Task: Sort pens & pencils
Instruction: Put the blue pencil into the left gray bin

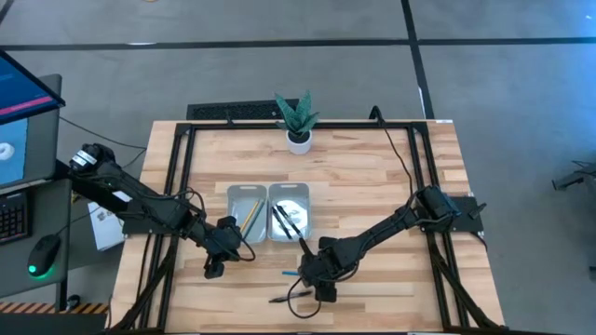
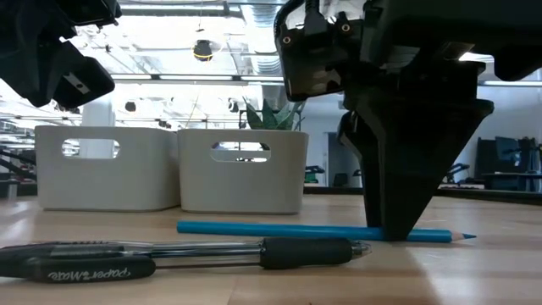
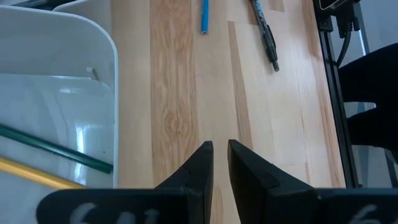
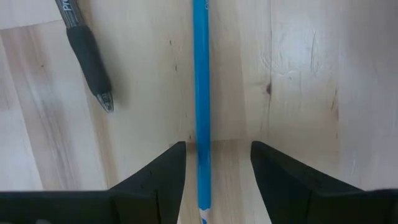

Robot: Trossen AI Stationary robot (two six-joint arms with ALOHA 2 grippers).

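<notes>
Blue pencil [image 4: 201, 93], between open right claw [image 4: 217, 180]

light: bright, even, from ceiling lamps glaring white behind the two pale plastic trays [image 2: 169, 168] | shadows: soft, faint on the light wooden worktop [image 4: 311, 74] | backlit: right gripper [image 2: 396, 233] nearly a black silhouette | blur: black plastic pen [image 2: 169, 256] nearest the lens soft; bright blue pencil [image 4: 201, 93] between the fingers sharp

right tool [image 4: 217, 180] open, lowered, left tool [image 3: 219, 165] shut
</notes>
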